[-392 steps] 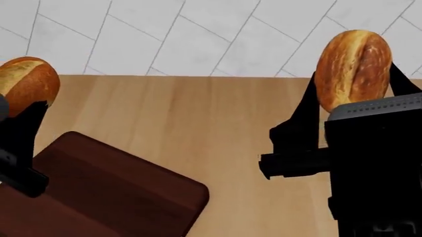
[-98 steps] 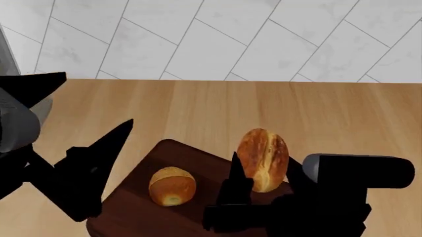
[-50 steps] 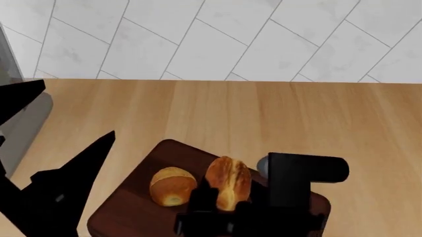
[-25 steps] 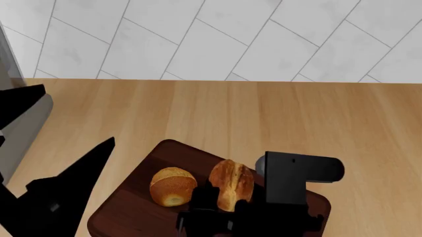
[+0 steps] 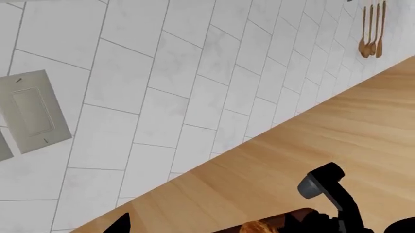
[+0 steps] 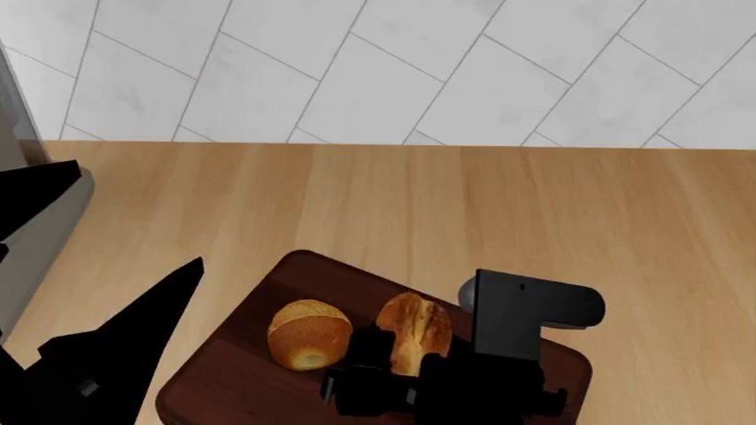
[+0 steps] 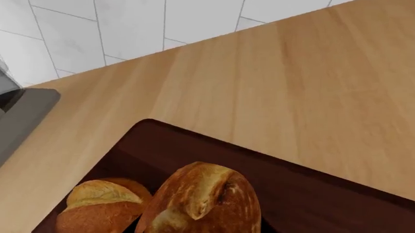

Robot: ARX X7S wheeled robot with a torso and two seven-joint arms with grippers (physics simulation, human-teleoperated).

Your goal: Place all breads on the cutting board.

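Observation:
The dark reddish-brown cutting board [image 6: 230,376] lies on the light wood counter. The roundish bun [image 6: 310,333] rests on it, free. The oval loaf [image 6: 415,328] is held tilted just above the board just right of the bun. My right gripper [image 6: 408,365] is shut on the oval loaf, with a finger on each side of it. In the right wrist view the loaf [image 7: 202,196] fills the bottom, with the bun [image 7: 100,206] close beside it on the board [image 7: 318,194]. My left gripper [image 6: 136,212] is wide open and empty, left of the board.
A grey appliance [image 6: 42,235] stands at the counter's left edge, near my left gripper. A white tiled wall [image 6: 390,71] runs behind the counter. The left wrist view shows a wall plate [image 5: 32,111] and hanging wooden utensils [image 5: 371,29].
My right gripper is lowering the oval loaf onto the board beside the bun. Earlier my left gripper held the bun; it is now off to the left, open.

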